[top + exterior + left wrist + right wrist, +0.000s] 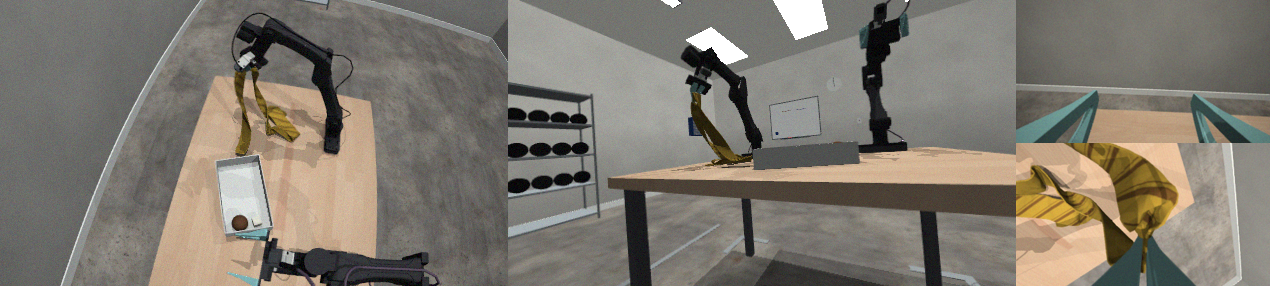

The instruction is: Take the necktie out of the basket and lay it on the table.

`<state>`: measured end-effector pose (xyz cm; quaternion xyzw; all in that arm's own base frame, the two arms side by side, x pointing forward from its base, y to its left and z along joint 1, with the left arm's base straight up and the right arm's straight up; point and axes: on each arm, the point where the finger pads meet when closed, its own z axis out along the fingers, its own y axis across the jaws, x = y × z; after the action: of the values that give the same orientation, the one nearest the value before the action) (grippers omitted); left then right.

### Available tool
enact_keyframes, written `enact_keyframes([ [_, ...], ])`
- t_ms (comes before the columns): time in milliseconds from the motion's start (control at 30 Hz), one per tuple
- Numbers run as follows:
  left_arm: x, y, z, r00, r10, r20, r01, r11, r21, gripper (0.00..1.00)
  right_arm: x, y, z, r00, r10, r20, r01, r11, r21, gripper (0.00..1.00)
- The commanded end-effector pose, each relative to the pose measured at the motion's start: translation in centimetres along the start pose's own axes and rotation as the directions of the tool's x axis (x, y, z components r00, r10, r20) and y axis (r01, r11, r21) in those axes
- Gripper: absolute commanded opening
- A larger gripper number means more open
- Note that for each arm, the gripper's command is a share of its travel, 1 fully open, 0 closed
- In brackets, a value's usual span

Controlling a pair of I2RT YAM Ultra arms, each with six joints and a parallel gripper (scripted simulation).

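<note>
The mustard striped necktie (243,110) (704,125) (1143,184) hangs in two lengths from my right gripper (245,69) (697,91) (1144,237), which is shut on it high near the table's far-left corner. One length drops toward the basket's far end, outside it; whether its tip touches the table is unclear. The other runs down to a folded part on the table. The light grey basket (237,187) (806,156) stands flat, with a brown ball (240,222) and a small white block (257,221) inside its near end. My left gripper (232,254) (883,29) (1145,96) is open and empty, raised near that end.
The wooden table (320,200) (933,172) ends close to the basket's left side in the top view. The right arm's base stands on the table beyond the folded tie. A shelf rack (550,125) stands off the table.
</note>
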<state>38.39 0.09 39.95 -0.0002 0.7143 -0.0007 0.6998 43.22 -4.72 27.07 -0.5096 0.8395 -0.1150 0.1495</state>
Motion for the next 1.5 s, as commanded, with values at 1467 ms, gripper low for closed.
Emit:
enact_keyframes([
  [1467,0.0,0.0,0.0,1.000,0.000,0.000,0.000,1.000,0.000,1.00,3.4,2.3,14.4,0.991,-0.048,-0.125,0.001,0.937,-0.349,0.04],
])
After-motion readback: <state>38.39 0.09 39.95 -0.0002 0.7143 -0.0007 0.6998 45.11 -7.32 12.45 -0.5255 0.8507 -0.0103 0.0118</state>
